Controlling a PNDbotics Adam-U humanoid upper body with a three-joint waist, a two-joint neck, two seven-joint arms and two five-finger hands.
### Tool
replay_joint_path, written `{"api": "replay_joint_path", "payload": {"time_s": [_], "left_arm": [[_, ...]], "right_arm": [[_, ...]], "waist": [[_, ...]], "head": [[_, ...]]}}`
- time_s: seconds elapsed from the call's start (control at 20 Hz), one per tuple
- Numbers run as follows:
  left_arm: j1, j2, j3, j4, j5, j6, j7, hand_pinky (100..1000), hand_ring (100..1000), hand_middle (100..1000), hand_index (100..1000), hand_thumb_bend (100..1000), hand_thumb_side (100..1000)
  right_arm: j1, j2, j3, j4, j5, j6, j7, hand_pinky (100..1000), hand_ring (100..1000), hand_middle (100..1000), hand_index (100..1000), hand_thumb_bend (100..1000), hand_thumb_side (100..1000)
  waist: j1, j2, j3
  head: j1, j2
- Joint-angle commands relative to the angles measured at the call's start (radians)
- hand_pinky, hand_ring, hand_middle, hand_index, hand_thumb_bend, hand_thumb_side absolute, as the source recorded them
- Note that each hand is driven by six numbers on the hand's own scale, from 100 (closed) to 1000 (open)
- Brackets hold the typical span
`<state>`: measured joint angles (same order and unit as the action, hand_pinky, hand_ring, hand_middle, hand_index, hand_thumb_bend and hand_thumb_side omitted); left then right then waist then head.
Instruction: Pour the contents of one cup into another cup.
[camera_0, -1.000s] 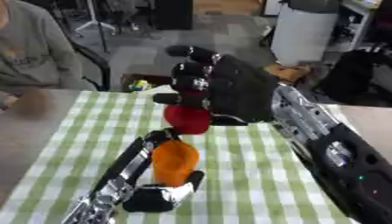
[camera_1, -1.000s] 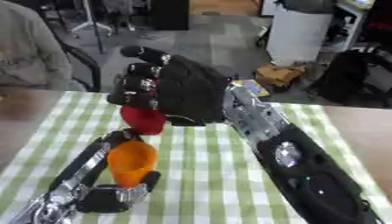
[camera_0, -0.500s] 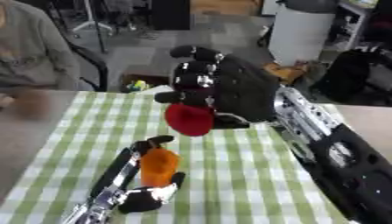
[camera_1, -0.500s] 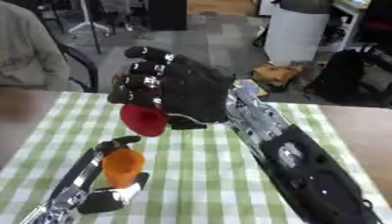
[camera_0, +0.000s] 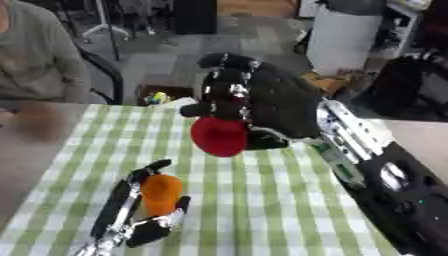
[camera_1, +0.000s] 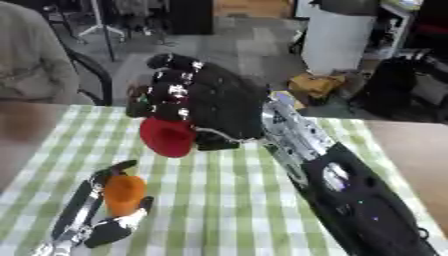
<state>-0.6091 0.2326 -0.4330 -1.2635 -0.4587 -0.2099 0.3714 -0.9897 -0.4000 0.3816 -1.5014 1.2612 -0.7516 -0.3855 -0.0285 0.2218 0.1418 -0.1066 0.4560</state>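
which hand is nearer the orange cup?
Left. The left hand is curled round the orange cup; the right hand holds the red cup above and beyond it.

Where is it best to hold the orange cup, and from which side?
Probably around its side wall, from the left: the orange cup is held roughly upright above the checked cloth, mouth up, and the left robot hand already wraps it there.

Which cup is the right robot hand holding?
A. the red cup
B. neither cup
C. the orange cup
A: the right robot hand has its fingers curled round the red cup, raised above the orange cup, which the left robot hand holds.
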Motion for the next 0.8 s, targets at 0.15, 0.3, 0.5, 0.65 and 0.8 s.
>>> {"api": "replay_joint_path", "payload": {"time_s": [0.15,0.3,0.5,0.65,0.8], "left_arm": [[0.017,-0.002,0.025,-0.007,-0.013,-0.018,0.016,651,710,589,922,999,663],[0.029,0.002,0.046,-0.030,0.026,-0.007,0.001,668,753,612,925,993,722],[0.035,0.023,0.073,-0.090,0.114,0.028,-0.011,665,770,621,917,927,764],[0.037,0.044,0.086,-0.141,0.179,0.055,-0.031,664,773,619,913,899,785],[0.043,0.058,0.089,-0.183,0.218,0.071,-0.059,665,776,618,908,875,804]], "right_arm": [[-0.009,-0.027,-0.018,-0.013,-0.051,-0.002,0.021,746,575,483,772,211,100],[0.001,-0.032,-0.025,-0.017,-0.081,0.005,0.031,716,571,421,770,196,100],[0.029,-0.047,-0.046,-0.012,-0.187,0.036,0.060,664,564,361,766,173,100],[0.053,-0.061,-0.065,-0.021,-0.246,0.054,0.093,636,562,342,765,159,100],[0.080,-0.066,-0.097,-0.010,-0.333,0.093,0.116,556,553,318,761,115,100]], "waist": [[0.001,-0.017,0.000],[0.001,-0.017,0.000],[0.002,-0.018,-0.002],[0.003,-0.018,-0.004],[0.005,-0.018,-0.005]], "head": [[0.002,-0.009],[0.002,-0.009],[0.005,-0.010],[0.008,-0.010],[0.009,-0.011]]}}
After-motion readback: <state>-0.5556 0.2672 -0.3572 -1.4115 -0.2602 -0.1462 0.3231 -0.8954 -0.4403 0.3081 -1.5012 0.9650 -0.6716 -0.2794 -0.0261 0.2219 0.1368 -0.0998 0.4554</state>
